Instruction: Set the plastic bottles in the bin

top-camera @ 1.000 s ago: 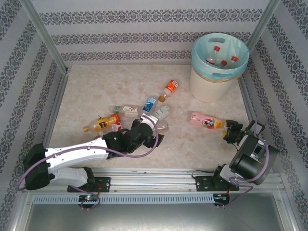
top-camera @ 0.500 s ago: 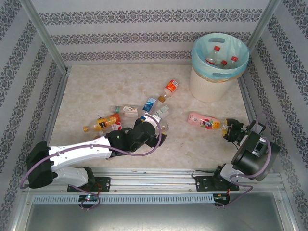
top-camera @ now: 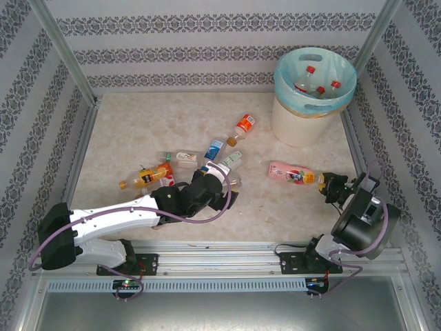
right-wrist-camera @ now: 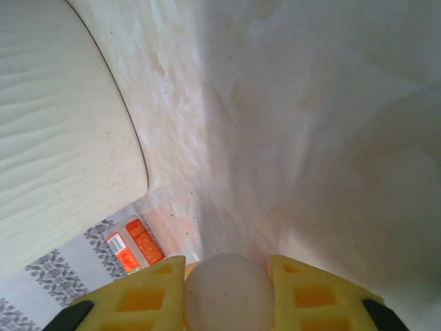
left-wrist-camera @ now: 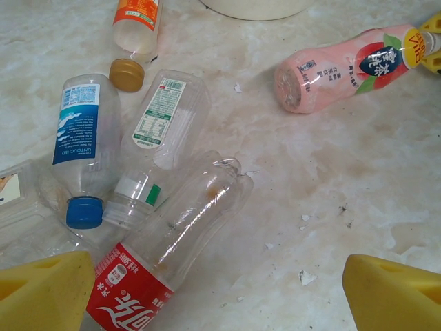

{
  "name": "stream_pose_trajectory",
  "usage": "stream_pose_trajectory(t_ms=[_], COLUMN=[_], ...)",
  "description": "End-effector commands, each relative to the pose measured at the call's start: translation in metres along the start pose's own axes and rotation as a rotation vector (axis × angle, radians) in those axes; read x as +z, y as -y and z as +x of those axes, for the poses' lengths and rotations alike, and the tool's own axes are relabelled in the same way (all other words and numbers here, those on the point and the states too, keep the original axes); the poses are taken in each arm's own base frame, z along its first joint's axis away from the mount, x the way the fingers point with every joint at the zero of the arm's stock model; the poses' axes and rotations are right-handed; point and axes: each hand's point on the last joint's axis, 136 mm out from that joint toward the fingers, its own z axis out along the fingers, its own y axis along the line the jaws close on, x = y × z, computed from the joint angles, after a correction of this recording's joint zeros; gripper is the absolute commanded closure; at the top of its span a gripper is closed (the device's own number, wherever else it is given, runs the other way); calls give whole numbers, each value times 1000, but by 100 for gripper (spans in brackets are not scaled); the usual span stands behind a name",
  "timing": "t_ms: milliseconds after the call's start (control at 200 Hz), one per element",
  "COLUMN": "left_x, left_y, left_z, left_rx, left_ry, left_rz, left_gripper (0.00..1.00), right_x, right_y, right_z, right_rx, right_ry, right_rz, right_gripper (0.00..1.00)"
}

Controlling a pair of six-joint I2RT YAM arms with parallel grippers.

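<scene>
One pink bottle [top-camera: 293,173] now pinched by right gripper [top-camera: 325,183].

Pale grey wall panels [top-camera: 207,41] with dark ornamental bands close in the back and both sides. The tabletop [top-camera: 138,131] is beige and marbled, evenly lit, with scuffs and small white flecks. Aluminium posts [top-camera: 65,52] slant up from the back corners, and a metal rail [top-camera: 220,258] runs along the near edge.

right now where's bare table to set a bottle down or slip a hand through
Widest bare patch: far-left marble tabletop, between the back wall and the pile of clear plastic bottles. Also the near middle, between that pile and the pink-labelled plastic bottle. Crowded: the pile; tight between the round cream-white bin and right wall.
</scene>
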Motion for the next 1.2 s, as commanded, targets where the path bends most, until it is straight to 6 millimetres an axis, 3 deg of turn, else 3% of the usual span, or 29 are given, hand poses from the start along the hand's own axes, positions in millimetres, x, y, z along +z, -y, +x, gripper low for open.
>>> stream_pose_trajectory(t_ms=[0,165,295,460,580,714,919,1024,1194], left_x=[-8,-13,-19,-26,-28,-32,-41,-45,-61], left_y=[1,-1,-1,8,13,1,-17,-18,-16], left_z=[-25,-35,-52,-83,-115,-156,-214,-241,-276], left_rx=[0,35,42,31,39,51,23,9,3], left_ry=[62,79,105,147,175,211,276,309,365], left_rz=[14,14,32,110,171,180,174,201,214], left_gripper=[7,6,6,7,6,7,6,7,7], right_x=[-11,-37,-65,-92,-104,-121,-151,-170,-195], right_y=[-21,-49,-80,-123,-154,-196,-289,-344,-418], right_z=[5,15,35,85,132,179,244,251,243], right_rx=[-90,-243,-426,-643,-770,-935,-1286,-1437,-1528], right_ry=[7,80,163,161,107,92,211,391,672], right_rz=[-48,-53,-42,-94,-171,-251,-348,-334,-318], right_gripper=[85,98,100,100,100,100,100,100,100])
